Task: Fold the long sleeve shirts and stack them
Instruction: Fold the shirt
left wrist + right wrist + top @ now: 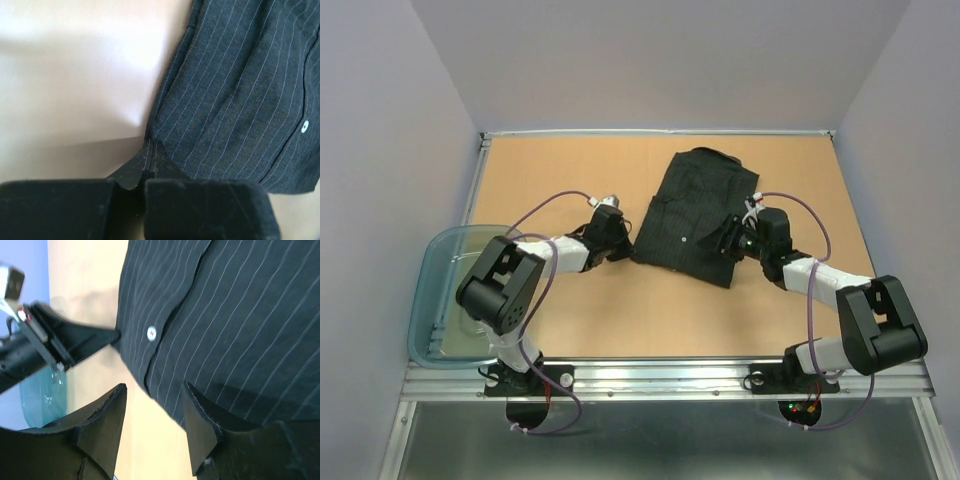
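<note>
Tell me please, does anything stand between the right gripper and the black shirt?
Nothing visible does. The right gripper is open at the near right edge of the black shirt, one finger above the cloth. The left gripper is shut on its left edge.

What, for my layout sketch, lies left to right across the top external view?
translucent blue tub → left pincer → black pinstriped shirt → right arm's elbow

There are one black pinstriped shirt (695, 215), one translucent blue tub (423, 300) and one bench (570, 180). There are two robot arms (555, 250) and two tools: the left tool (150, 150) and the right tool (155, 387).
</note>
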Available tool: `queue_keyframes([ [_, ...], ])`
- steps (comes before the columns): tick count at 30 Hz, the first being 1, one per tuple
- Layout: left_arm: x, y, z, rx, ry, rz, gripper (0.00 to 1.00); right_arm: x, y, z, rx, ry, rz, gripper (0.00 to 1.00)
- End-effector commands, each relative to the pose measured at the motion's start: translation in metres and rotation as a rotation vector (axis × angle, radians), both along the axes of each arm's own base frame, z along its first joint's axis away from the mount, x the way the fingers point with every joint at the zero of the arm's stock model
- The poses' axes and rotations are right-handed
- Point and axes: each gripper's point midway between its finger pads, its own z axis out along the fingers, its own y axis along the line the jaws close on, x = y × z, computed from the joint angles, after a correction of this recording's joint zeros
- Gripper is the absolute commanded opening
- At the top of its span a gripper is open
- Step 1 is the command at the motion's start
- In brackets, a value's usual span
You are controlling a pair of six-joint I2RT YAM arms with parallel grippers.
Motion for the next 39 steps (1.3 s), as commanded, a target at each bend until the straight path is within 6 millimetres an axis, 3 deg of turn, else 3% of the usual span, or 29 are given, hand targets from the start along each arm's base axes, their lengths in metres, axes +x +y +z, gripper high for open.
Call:
queue_keyframes([
  [1, -0.037, 0.021, 0.012, -0.033, 0.020, 0.074, 0.00, 0.011, 0.024, 0.059, 0.012, -0.165, 0.096, 0.54],
  [2, -0.054, 0.028, 0.003, -0.030, 0.047, 0.082, 0.00, 0.011, 0.029, 0.063, 0.018, -0.171, 0.106, 0.54],
  [4, -0.068, 0.029, 0.008, -0.070, 0.057, 0.099, 0.00, 0.013, 0.038, 0.072, 0.031, -0.176, 0.119, 0.54],
  [5, -0.074, 0.028, 0.021, -0.109, 0.035, 0.098, 0.00, 0.011, 0.049, 0.077, 0.046, -0.170, 0.135, 0.54],
  [6, -0.090, 0.029, 0.015, -0.124, 0.066, 0.100, 0.04, 0.011, 0.055, 0.079, 0.049, -0.172, 0.143, 0.54],
  [7, -0.094, 0.027, 0.028, -0.162, 0.040, 0.092, 0.12, 0.006, 0.067, 0.080, 0.056, -0.166, 0.172, 0.54],
  [9, -0.108, 0.032, 0.028, -0.174, 0.045, 0.091, 0.27, 0.000, 0.080, 0.080, 0.065, -0.158, 0.198, 0.54],
  [10, -0.109, 0.033, 0.035, -0.185, 0.030, 0.093, 0.43, -0.002, 0.087, 0.083, 0.073, -0.163, 0.205, 0.54],
  [13, -0.101, 0.040, 0.076, -0.210, -0.106, 0.100, 0.56, -0.024, 0.124, 0.090, 0.132, -0.144, 0.282, 0.54],
  [17, -0.079, 0.030, 0.121, -0.225, -0.229, 0.064, 0.49, -0.026, 0.135, 0.084, 0.173, -0.118, 0.252, 0.54],
  [19, -0.073, 0.020, 0.125, -0.230, -0.239, 0.027, 0.37, -0.021, 0.136, 0.074, 0.170, -0.108, 0.234, 0.54],
  [21, -0.069, -0.002, 0.119, -0.253, -0.212, -0.054, 0.26, -0.019, 0.136, 0.063, 0.169, -0.091, 0.219, 0.54],
  [22, -0.071, -0.012, 0.102, -0.253, -0.156, -0.093, 0.22, -0.016, 0.136, 0.052, 0.168, -0.063, 0.198, 0.54],
  [25, -0.069, -0.026, 0.088, -0.296, -0.127, -0.122, 0.09, -0.013, 0.137, 0.034, 0.184, -0.034, 0.174, 0.54],
  [26, -0.071, -0.027, 0.074, -0.290, -0.092, -0.123, 0.06, -0.014, 0.135, 0.013, 0.170, 0.015, 0.155, 0.53],
  [28, -0.075, -0.023, 0.055, -0.281, -0.056, -0.099, 0.03, -0.014, 0.131, -0.005, 0.159, 0.040, 0.128, 0.53],
  [29, -0.077, -0.020, 0.041, -0.257, -0.026, -0.083, 0.01, -0.017, 0.123, -0.027, 0.127, 0.076, 0.098, 0.53],
  [33, -0.091, -0.010, 0.004, -0.241, 0.058, -0.054, 0.00, -0.027, 0.098, -0.076, 0.049, 0.154, 0.019, 0.52],
  [36, -0.100, -0.004, -0.014, -0.240, 0.128, -0.029, 0.00, -0.032, 0.082, -0.092, 0.055, 0.198, -0.023, 0.52],
  [39, -0.102, 0.010, -0.020, -0.238, 0.157, 0.028, 0.00, -0.030, 0.079, -0.079, 0.080, 0.164, 0.003, 0.52],
])
